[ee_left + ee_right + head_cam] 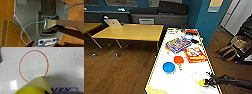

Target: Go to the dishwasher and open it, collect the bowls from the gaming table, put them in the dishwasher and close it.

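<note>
1. R gripper point(205, 82) over the gaming table point(184, 82); can't tell if it's open or closed.
2. Blue bowl point(169, 67) and red-orange paddle point(178, 60) sit ahead-left of it, apart.
3. Approach blue first, come down slow, avoid the game boxes point(178, 45).

White gaming table point(184, 82) carries blue bowl point(169, 67), 2 game boxes point(178, 45).

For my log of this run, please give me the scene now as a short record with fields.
place: room with wooden floor, blue walls
gaming table: long white top, straight ahead
blue bowl: on the table, near end
red-orange paddle: just behind the blue one
board game boxes: mid table, flat
yellow wooden table: to the left, with an open laptop
right tool: over the table's near right part; something yellow at its tip
red ring: marked on the white top under the right tool
</note>
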